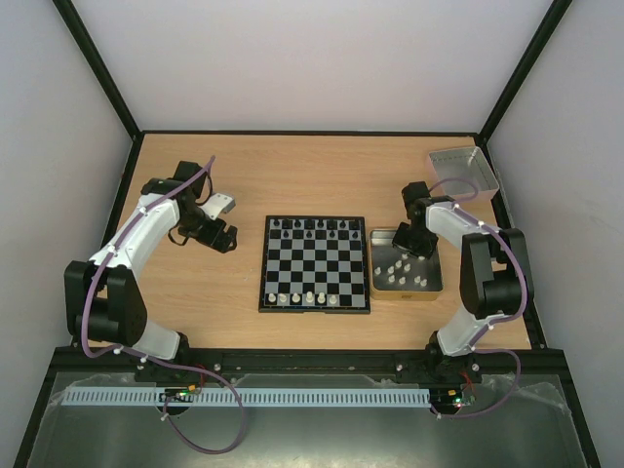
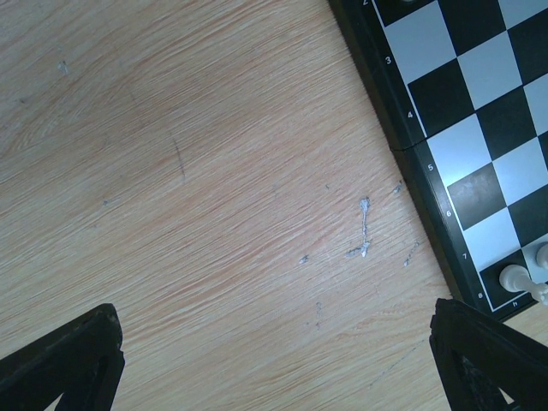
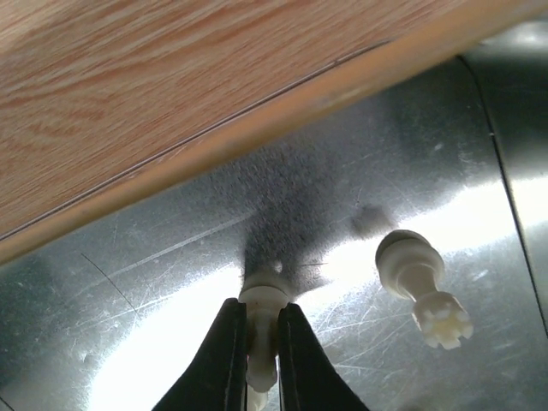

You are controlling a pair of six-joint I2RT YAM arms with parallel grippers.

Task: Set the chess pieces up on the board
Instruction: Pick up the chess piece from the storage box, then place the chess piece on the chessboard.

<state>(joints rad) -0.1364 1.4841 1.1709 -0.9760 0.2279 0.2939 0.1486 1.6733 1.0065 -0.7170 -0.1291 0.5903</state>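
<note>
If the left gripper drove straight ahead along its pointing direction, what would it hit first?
Probably the bare light-wood tabletop beside the black-rimmed checkered chessboard; the open left gripper frames only wood, height above it unclear.

White-and-black left arm point(image 1: 132, 234) and right arm point(image 1: 458, 222) carry purple cables point(image 1: 86, 312).

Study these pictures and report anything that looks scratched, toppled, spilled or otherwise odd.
The metal tray is scratched, and the light wooden table stands out too: pale whitish scratch marks mar it beside the black-rimmed checkered board. The loose cream-white chess piece in the shiny metal tray may be leaning; unclear.
</note>
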